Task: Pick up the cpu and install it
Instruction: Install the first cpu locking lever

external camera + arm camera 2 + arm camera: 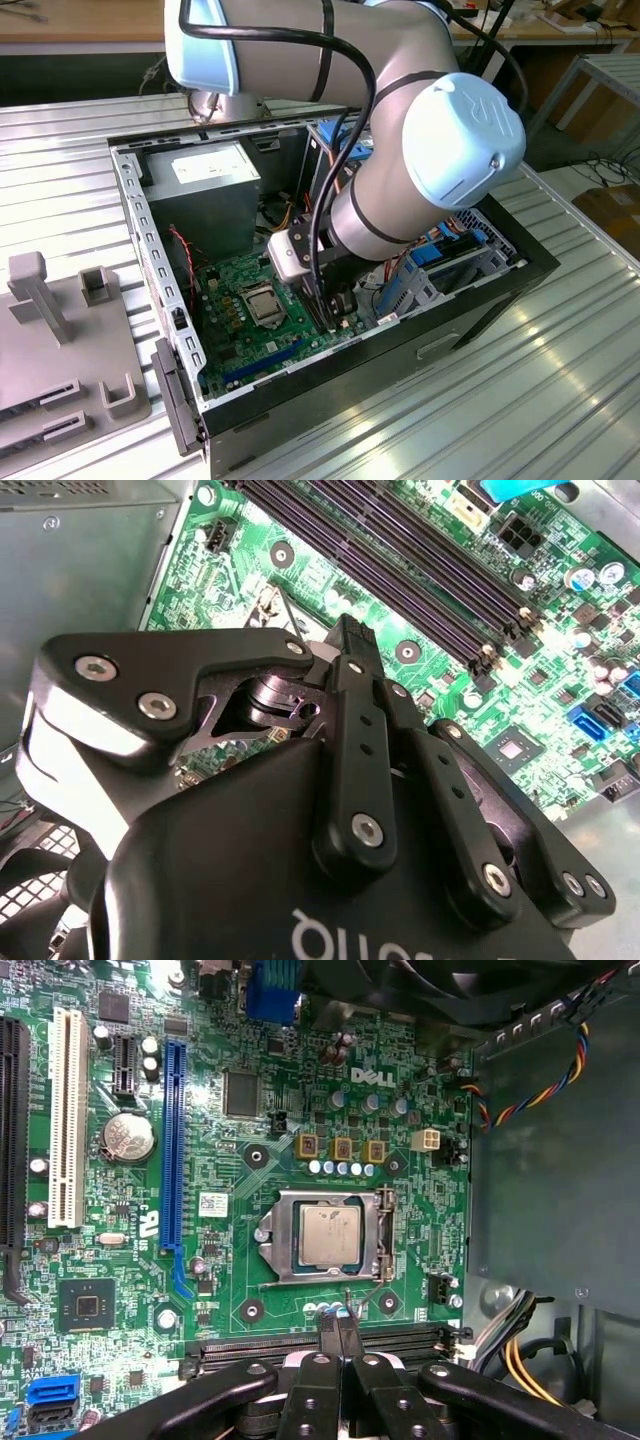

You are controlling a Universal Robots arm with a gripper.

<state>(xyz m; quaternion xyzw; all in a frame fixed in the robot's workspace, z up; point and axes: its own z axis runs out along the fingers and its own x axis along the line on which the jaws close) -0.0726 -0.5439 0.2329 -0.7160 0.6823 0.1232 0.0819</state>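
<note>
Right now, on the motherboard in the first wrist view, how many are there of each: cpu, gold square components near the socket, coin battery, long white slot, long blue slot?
cpu: 1
gold square components: 3
coin battery: 1
long white slot: 1
long blue slot: 1
Total: 7
</note>
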